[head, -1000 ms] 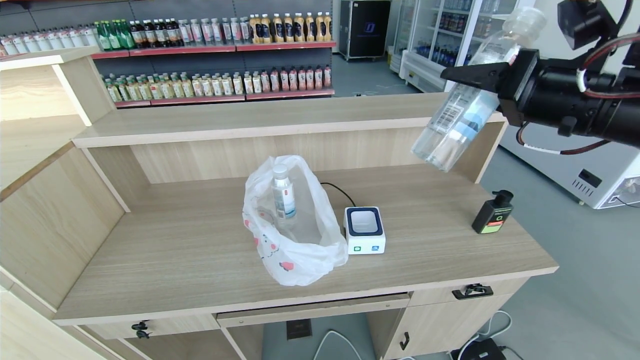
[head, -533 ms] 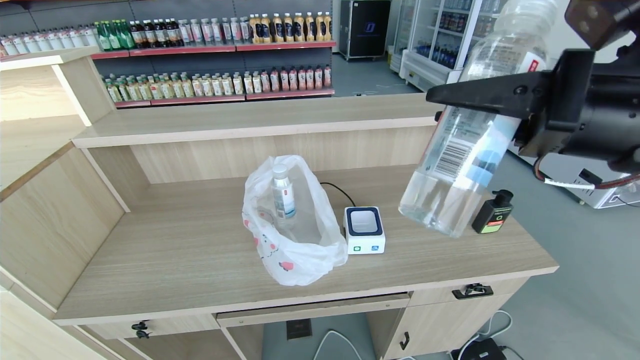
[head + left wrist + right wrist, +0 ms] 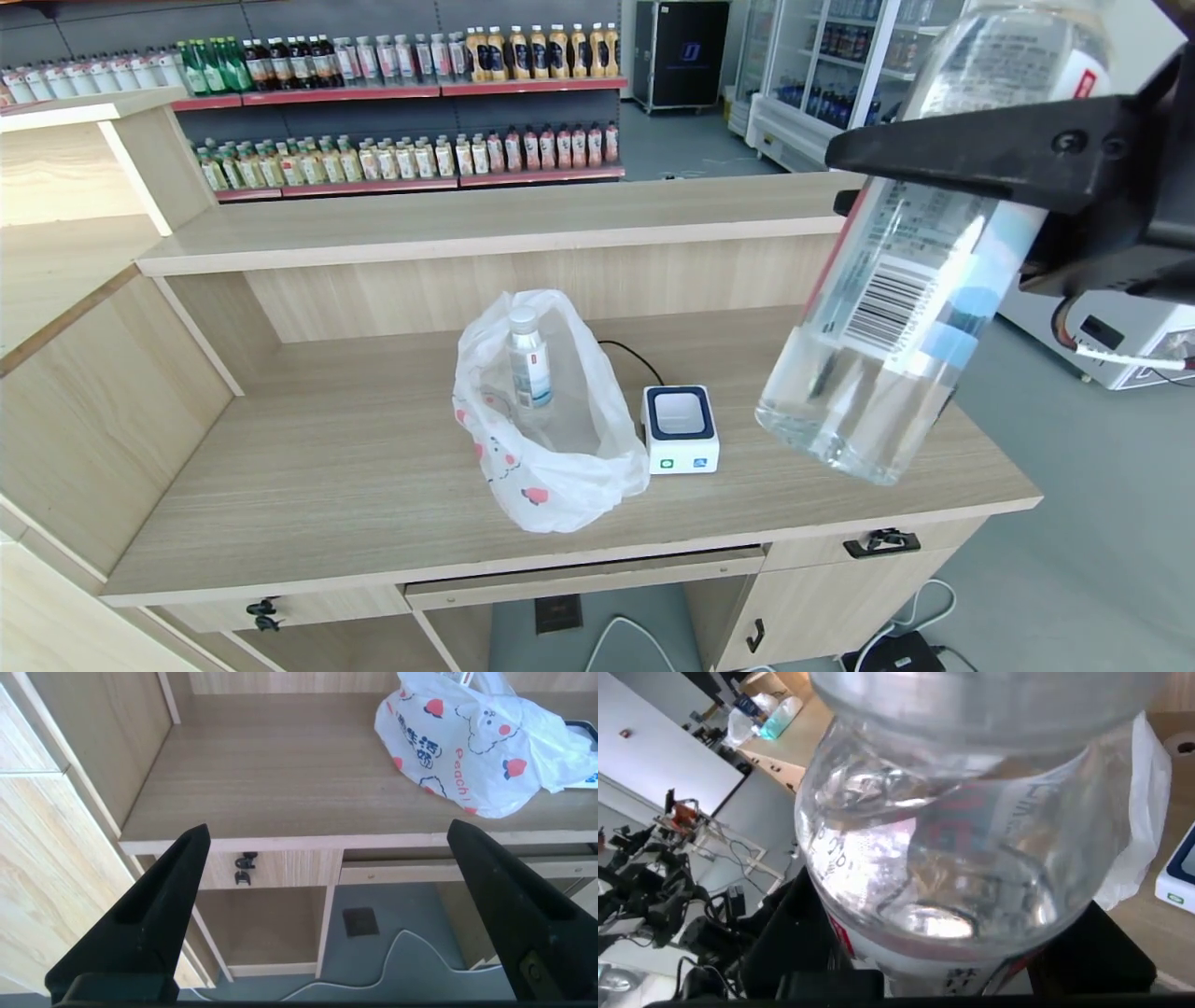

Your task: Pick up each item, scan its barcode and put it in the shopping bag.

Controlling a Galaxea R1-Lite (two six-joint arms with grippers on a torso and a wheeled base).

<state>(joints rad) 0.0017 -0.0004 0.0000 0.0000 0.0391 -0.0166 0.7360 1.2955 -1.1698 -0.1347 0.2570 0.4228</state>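
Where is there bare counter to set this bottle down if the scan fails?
Widest bare patch: the counter between the shopping bag and the left side wall. A narrower strip runs between the scanner and the front edge. The middle is crowded: bag and scanner side by side, cable behind. The bottle in the right gripper hides the right end.

Wooden counter (image 3: 327, 448). Holds: shopping bag (image 3: 546, 467), open, below and well left of right gripper (image 3: 840, 177); scanner (image 3: 681, 429) just beside bag, on its gripper side.
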